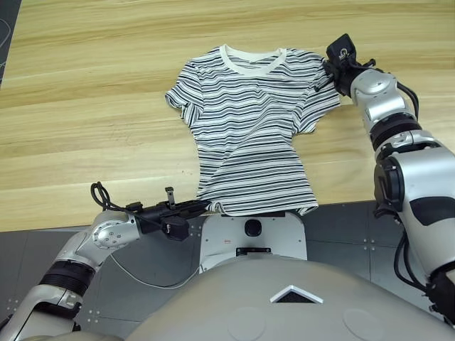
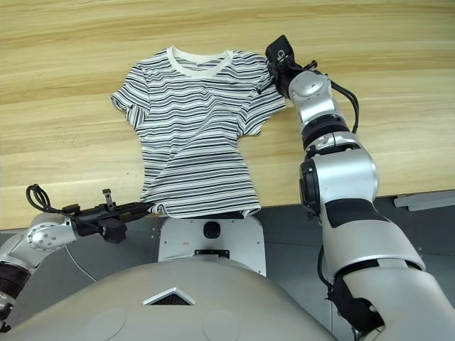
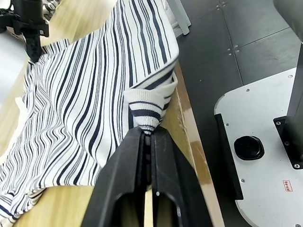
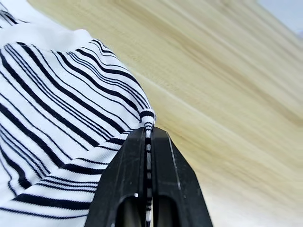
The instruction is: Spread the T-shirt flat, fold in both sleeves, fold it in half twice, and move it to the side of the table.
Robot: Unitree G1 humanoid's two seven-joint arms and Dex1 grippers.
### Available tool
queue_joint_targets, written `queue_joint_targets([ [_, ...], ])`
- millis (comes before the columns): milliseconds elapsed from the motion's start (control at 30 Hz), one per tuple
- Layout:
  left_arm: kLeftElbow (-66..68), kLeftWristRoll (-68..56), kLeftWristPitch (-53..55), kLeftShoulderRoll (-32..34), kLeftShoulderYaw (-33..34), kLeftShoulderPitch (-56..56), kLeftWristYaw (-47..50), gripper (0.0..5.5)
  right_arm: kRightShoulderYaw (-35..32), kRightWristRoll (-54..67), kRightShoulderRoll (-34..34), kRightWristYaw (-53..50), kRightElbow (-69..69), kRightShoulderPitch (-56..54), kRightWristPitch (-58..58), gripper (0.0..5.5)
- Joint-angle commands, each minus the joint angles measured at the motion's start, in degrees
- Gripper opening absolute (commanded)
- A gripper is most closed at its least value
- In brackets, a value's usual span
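Nearest, at the front edge of the table [image 1: 85, 106], left gripper [image 1: 201, 207] with jaws closed on the hem corner of the T-shirt [image 1: 249, 121] on the robot's left; right gripper [image 1: 325, 79] with jaws likewise pinched on the shoulder edge above the sleeve on the robot's right. T-shirt lies on the wooden top, collar away from the robot, hem at the near edge, body wrinkled and slightly skewed, both sleeves unfolded. Grips at diagonally opposite corners presumably let the arms tension the cloth and spread it flat, the first step.
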Motion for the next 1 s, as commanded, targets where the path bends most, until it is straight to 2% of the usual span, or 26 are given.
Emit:
queue_joint_targets([
  [33, 4.0, 1.0, -0.7, 1.4, 1.2, -0.5, -0.2, 0.13, 1.0, -2.3, -1.4, -2.0, 0.6, -2.3, -1.8, 0.1],
  [367, 11.0, 3.8, -5.5, 4.5, 4.9, -3.9, 1.6, 0.13, 3.6, -7.2, -2.2, -4.5, 1.5, -3.1, -2.9, 0.1],
  [700, 6.3, -0.2, -7.7, 4.7, 1.2, 0.3, -1.1, 0.13, 5.1, -9.9, -1.2, -5.9, 2.0, -2.7, -2.6, 0.1],
  [1000, 11.9, 6.6, -9.0, 5.2, 6.7, -5.9, 3.6, 0.13, 14.3, -20.5, -2.8, -14.2, 2.2, -4.1, -6.4, 0.1],
])
